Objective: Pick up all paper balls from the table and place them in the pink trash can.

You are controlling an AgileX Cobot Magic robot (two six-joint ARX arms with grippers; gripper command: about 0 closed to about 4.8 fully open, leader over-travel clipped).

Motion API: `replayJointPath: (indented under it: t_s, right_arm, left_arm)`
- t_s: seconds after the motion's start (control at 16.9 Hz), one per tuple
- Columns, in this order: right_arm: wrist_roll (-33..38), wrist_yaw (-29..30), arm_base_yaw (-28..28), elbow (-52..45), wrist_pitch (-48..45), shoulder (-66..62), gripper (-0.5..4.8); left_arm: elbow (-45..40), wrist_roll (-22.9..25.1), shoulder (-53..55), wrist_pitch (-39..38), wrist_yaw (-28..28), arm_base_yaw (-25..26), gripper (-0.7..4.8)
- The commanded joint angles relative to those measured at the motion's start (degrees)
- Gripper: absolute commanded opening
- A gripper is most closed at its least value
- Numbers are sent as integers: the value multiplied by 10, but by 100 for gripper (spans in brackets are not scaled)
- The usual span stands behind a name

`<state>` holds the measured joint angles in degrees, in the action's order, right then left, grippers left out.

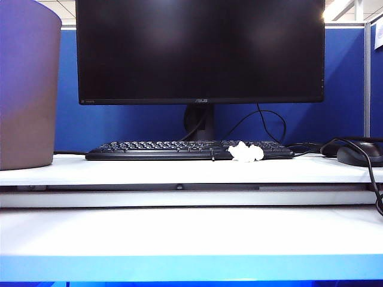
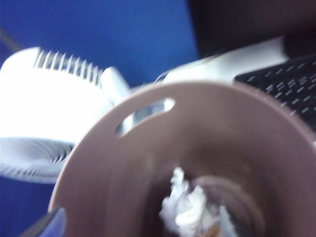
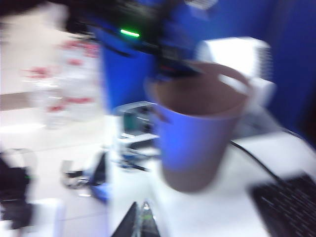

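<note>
While one white paper ball [image 1: 246,152] lies against the keyboard [image 1: 179,149], others sit inside the pink trash can [image 2: 207,148]. Light and crushable, it likely suits a gentle mid-body pinch. Right gripper [image 3: 142,219] is pressed together; left gripper is open.

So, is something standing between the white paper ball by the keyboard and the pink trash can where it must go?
Along the table, only the keyboard lies between the paper ball and the pink trash can. It is low, so a lifted ball should pass over it. The can's tall wall must be cleared too. The right gripper is shut near the can, and holds nothing visible.
</note>
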<state>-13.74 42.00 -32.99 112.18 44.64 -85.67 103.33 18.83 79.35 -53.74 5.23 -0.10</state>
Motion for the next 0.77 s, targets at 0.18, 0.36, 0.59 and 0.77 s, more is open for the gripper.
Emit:
replayJointPath:
  t_s: [0.18,0.36,0.59,0.77]
  right_arm:
    - [-13,-496,-2,2,108,12,-6]
    - [-15,-560,13,2,207,15,-6]
    - [-10,-593,33,2,268,42,-6]
    - [16,-592,45,2,279,80,-6]
  left_arm:
    - [1,-106,24,63,-352,-61,402]
    - [1,-87,109,101,-352,-217,403]
    - [1,-83,262,213,-334,-313,404]
    - [1,-106,344,282,-320,-323,404]
